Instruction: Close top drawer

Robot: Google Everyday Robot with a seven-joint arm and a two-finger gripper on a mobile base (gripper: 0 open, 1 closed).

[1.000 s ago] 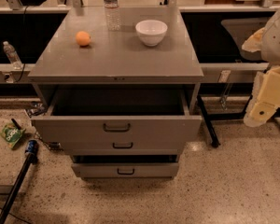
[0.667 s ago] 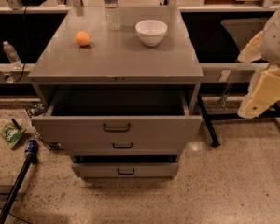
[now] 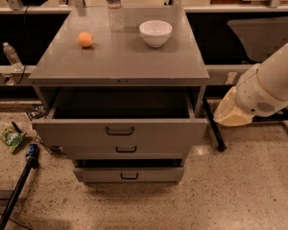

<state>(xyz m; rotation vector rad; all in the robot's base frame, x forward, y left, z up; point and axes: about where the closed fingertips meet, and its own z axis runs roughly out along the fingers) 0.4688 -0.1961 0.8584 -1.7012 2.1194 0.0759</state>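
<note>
While the top drawer (image 3: 77,135) is jutting well out beneath the grey surface (image 3: 120,56), the tool (image 3: 232,113) is hanging off to its right, likely lining up a push on the front; open or closed, I cannot tell.

My gripper (image 3: 229,113) hangs off the worktop's (image 3: 120,63) right edge, slightly above its level and to the right of the top drawer (image 3: 86,137), apart from it. That drawer stands pulled out under the front edge, with the middle drawer (image 3: 149,150) directly beneath and the bottom drawer (image 3: 153,175) lowest. On the worktop, the bottle (image 3: 114,7) stands at the back edge near its middle. The bowl (image 3: 155,33) sits right of it and nearer the front, the orange (image 3: 85,39) left of both. On the floor, left of the drawers, lies a packet (image 3: 12,139).
</note>
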